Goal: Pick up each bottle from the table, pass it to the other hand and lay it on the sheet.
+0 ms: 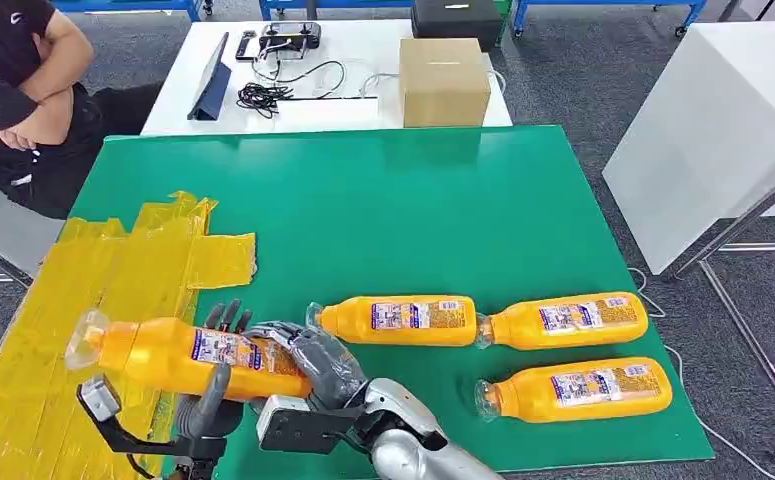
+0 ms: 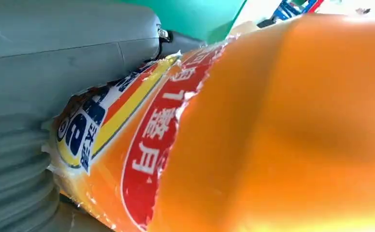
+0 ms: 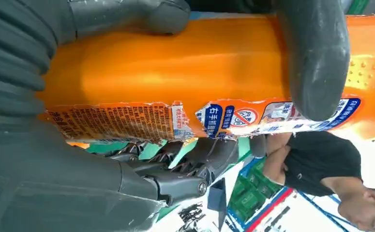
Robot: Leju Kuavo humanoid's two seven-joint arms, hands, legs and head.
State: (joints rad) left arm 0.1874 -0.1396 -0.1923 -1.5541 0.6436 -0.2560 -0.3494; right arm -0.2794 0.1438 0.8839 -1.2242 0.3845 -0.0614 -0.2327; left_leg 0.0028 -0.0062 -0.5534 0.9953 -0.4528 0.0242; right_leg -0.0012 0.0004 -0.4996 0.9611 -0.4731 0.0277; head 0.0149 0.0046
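Four orange bottles are in play: one held bottle (image 1: 178,355) is raised over the near left corner of the table (image 1: 443,200), its clear cap end pointing out over the yellow sheet (image 1: 83,300), and three more lie on their sides on the green surface to the right. Both hands meet on the held one. The right hand (image 1: 308,360) wraps its base end, fingers (image 3: 316,63) curled across the body just above the torn label. The left hand (image 1: 213,395) comes up from below with its thumb against the body near the middle; the left wrist view has the bottle pressed close against the grey cover, so it looks gripped there too, mid-handover.

Judging by the smooth, glossy plastic and the full orange colour, the bottle is likely stiff, fairly heavy and somewhat slippery; the label is ragged and could slide. Holding the straight body near the middle seems safest, not the narrow neck.

Open sheet lies to the left of the hands, though its far edge is crumpled and it hangs over the table's left edge. The nearest lying bottle (image 1: 398,320) is just beside the right hand. A seated person (image 1: 23,90) is well apart, beyond the sheet.
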